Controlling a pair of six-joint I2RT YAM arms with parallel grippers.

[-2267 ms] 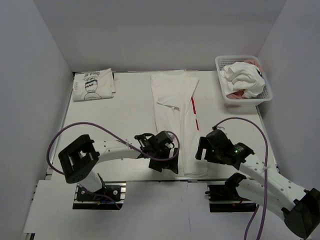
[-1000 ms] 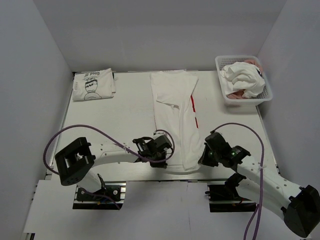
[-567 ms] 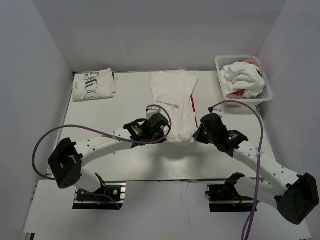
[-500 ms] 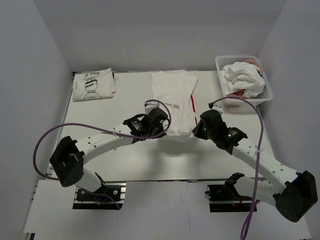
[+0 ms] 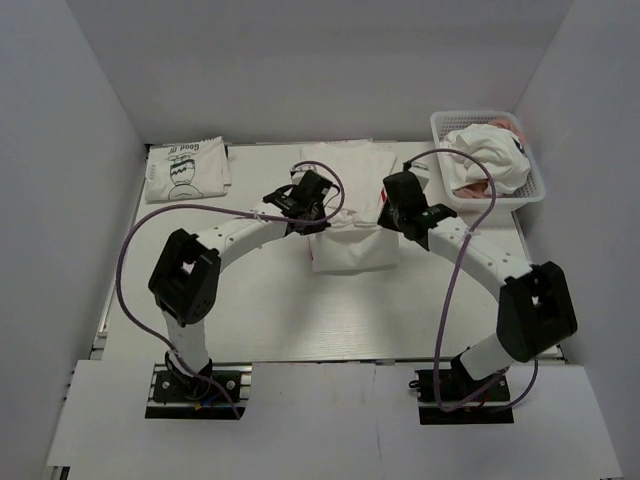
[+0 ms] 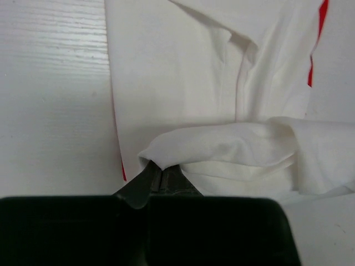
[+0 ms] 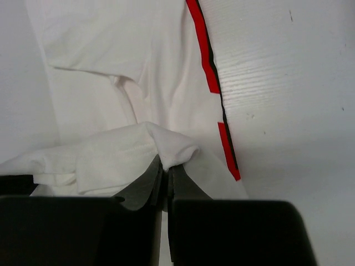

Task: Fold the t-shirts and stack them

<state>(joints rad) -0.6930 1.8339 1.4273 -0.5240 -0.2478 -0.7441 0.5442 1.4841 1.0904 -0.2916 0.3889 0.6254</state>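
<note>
Our left fingers [image 6: 145,186] and right fingers [image 7: 145,187] each pinch a fold of the white t-shirt [image 5: 352,250]. We see it in the middle of the counter [image 5: 250,300], folded over itself.

White t-shirt [image 5: 352,255] near hem lifted, carried toward far edge; cloth now doubled.

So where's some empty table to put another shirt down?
The near half of the table is bare, in front of the red-print shirt. Another gap lies between it and the cartoon shirt. Crowded: the middle, where the left gripper and right gripper pinch that shirt, and around the basket.
</note>
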